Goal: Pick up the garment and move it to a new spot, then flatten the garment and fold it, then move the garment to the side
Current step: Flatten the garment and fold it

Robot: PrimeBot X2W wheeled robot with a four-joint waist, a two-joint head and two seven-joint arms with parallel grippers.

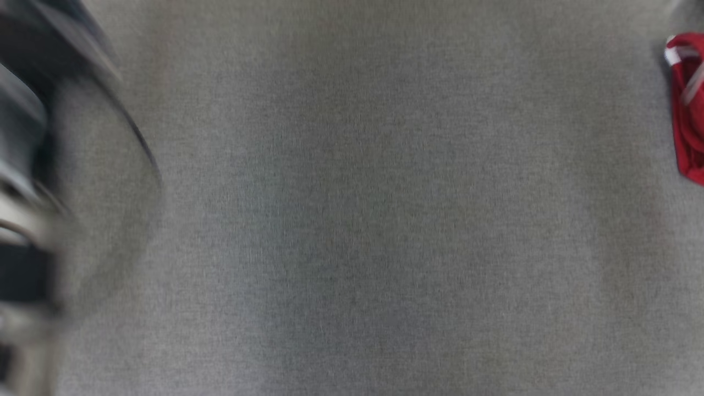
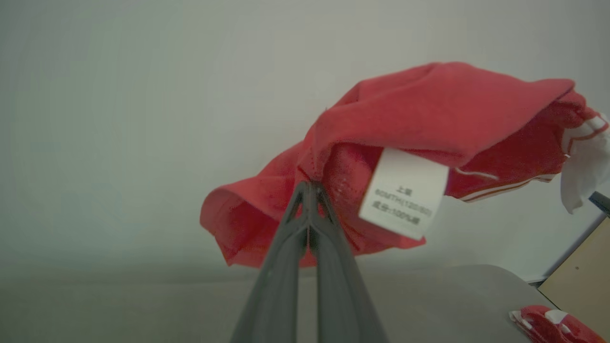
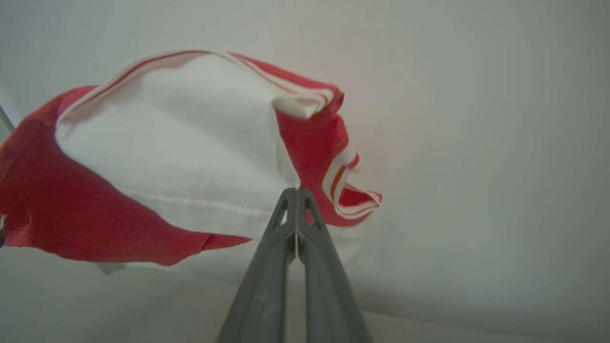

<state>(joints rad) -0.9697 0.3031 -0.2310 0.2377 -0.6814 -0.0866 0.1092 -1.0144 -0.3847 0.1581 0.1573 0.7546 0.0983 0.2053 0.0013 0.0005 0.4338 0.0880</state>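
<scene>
left gripper (image 2: 310,183), right gripper (image 3: 296,190) both clamp garment (image 2: 429,109) aloft; we judge relocation step; next: lower to worktop (image 1: 352,220), spread flat.

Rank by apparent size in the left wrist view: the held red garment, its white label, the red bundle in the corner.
1. held red garment
2. white label
3. red bundle, though farther off and cut by the frame, so unsure.

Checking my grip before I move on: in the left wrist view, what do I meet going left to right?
Left end effector, shut on the red garment → white care label → red-and-white striped trim → white fabric flap at the right edge.
</scene>
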